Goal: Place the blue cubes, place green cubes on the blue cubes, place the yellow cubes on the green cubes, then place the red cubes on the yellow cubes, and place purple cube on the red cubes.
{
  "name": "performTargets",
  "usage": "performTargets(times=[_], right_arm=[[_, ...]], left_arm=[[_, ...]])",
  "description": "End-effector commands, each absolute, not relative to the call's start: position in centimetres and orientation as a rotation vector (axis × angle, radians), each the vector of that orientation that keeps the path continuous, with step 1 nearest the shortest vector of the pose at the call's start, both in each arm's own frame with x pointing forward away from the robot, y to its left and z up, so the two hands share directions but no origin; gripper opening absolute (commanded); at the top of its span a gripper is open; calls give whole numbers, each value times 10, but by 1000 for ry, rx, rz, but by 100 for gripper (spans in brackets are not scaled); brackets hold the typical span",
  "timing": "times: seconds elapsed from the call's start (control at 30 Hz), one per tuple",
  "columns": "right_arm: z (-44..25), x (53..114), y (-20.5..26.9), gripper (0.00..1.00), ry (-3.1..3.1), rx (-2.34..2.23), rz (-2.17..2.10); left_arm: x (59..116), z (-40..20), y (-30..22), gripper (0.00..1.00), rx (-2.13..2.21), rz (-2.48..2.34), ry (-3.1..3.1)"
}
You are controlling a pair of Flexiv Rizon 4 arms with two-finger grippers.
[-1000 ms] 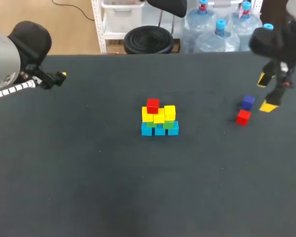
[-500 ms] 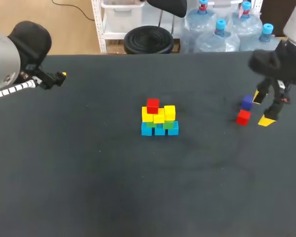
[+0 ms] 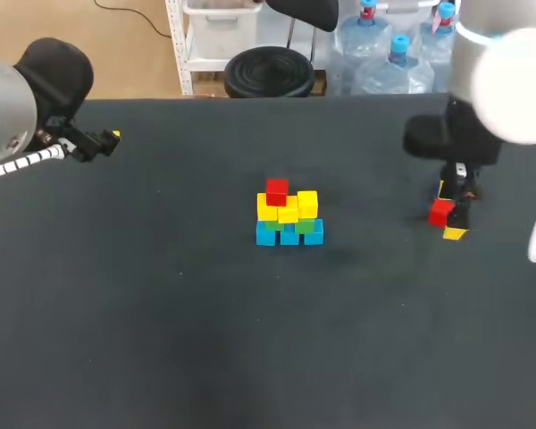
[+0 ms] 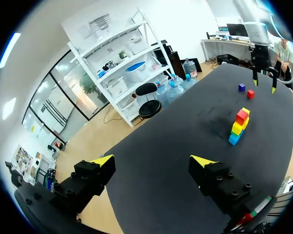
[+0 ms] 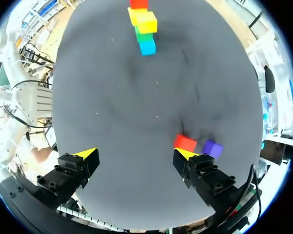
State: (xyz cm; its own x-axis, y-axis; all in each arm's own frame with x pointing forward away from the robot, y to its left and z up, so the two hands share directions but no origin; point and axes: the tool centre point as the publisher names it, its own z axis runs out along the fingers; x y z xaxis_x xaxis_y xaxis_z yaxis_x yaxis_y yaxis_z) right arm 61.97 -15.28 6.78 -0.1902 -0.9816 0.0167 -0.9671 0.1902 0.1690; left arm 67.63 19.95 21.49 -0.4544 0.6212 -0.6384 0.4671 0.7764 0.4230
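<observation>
Over the dark bench, the right gripper and left gripper were held jaws apart, the right poised beside the loose red cube, probably for pickup.

No legible text or labels anywhere.

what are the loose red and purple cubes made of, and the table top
The red cube and purple cube show solid even colour, crisp edges and a dull finish with no glare: painted wood or plastic, I cannot tell which. The table top is dark and matte with faint pale smudges and specks, probably a cloth or rubbery mat cover.
</observation>
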Motion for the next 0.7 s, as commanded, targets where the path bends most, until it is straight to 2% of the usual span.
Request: performTargets(times=[0.03, 0.7], right_arm=[[62, 630, -158, 100, -2305, 1868, -149], [32, 650, -181, 100, -2428, 1740, -122]], left_arm=[[675, 214, 199, 100, 804, 237, 2129], [675, 214, 199, 100, 804, 237, 2129]])
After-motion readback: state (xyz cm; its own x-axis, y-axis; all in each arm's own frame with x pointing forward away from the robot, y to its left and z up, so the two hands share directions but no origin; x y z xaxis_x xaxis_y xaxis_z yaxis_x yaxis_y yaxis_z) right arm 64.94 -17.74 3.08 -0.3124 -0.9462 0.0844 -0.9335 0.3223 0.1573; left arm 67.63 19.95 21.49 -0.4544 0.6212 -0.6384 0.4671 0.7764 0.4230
